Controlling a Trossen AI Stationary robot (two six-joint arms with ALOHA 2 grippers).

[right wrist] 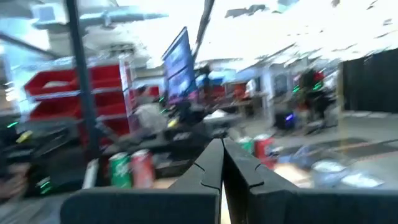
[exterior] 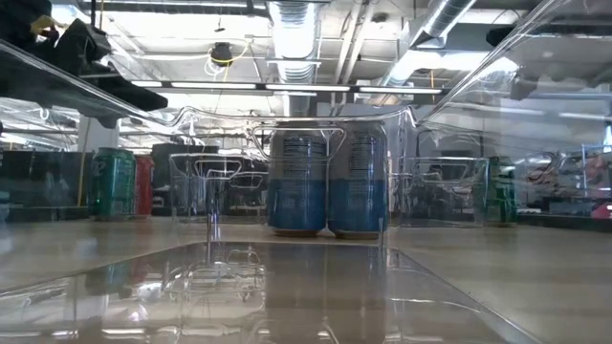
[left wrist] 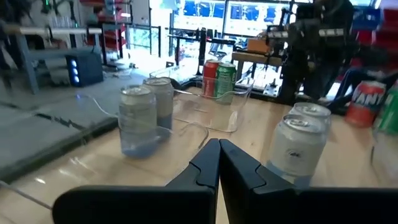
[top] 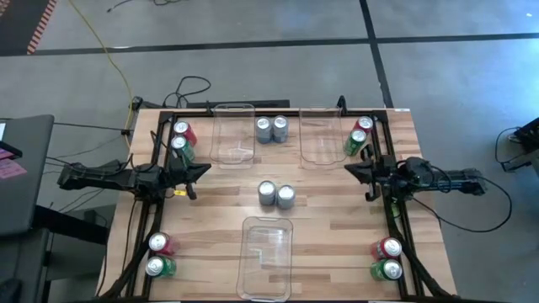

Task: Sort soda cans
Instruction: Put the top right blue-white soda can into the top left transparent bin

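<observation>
Wooden bench point(top: 337, 219) carries three clear bins, all empty; soda cans point(top: 276, 194) stand paired at centre, top middle and corners. Left gripper point(top: 202, 171) and right gripper point(top: 349, 169) closed, empty. Sorting unstarted; next move requires opening, reaching a can.

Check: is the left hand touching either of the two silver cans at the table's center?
Apart. The high view shows the left hand, shut, at the table's left edge, with bare wood between it and the two center cans.

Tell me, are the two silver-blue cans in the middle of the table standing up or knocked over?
Standing up. From above, the two silver-blue cans show their round silver tops and part of their sides, side by side. The low view shows them upright on the table.
</observation>
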